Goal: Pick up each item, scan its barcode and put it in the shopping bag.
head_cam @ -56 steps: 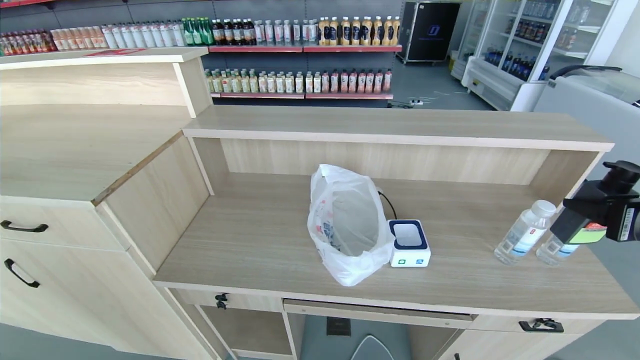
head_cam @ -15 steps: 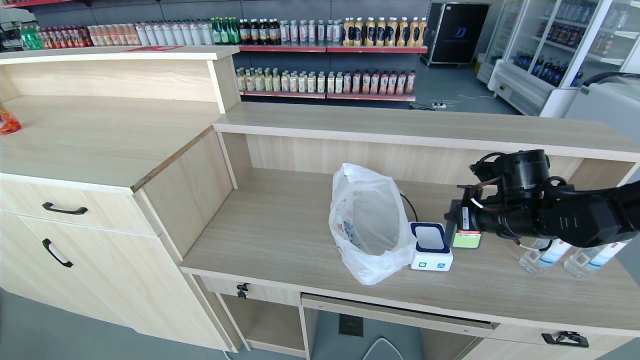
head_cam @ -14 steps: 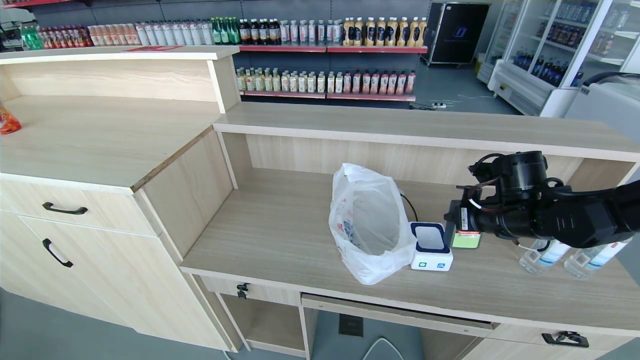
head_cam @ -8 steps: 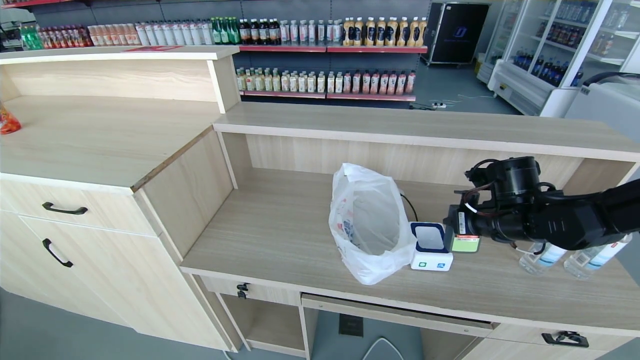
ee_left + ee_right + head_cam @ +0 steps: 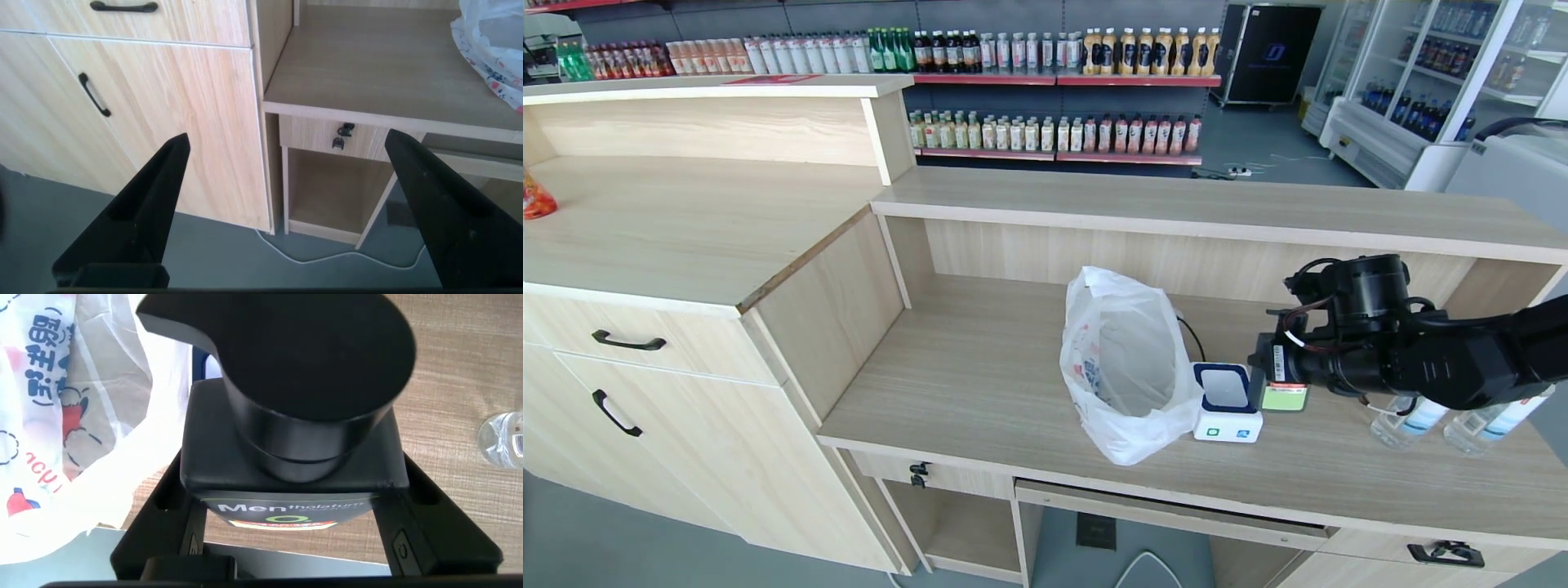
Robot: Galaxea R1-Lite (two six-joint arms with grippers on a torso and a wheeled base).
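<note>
Between the two black fingers of the right gripper (image 5: 298, 521) sits a black bottle (image 5: 1284, 398) with a green label. It is pinched across its body, its round cap pointing back toward the wrist. The hand holds it low over the wooden counter (image 5: 980, 384); whether the bottle touches the wood I cannot tell. Just beside the held bottle, on the far side from the arm, is the small white scanner (image 5: 1227, 400) with its dark-rimmed window facing up. The scanner stands between the hand and the white shopping bag (image 5: 1123, 367). The bag stands open-mouthed on the counter, and its plastic presses against the scanner's other side. Behind the right gripper, under its forearm, are two clear water bottles (image 5: 1409, 416) on the counter, partly hidden by the arm. The left gripper (image 5: 286, 212) hangs well apart from all this, above the level of the countertop. Its fingers are spread wide with nothing between them. Beyond its tips are a cabinet door (image 5: 163, 122) with a dark handle and the open recess under the counter.
</note>
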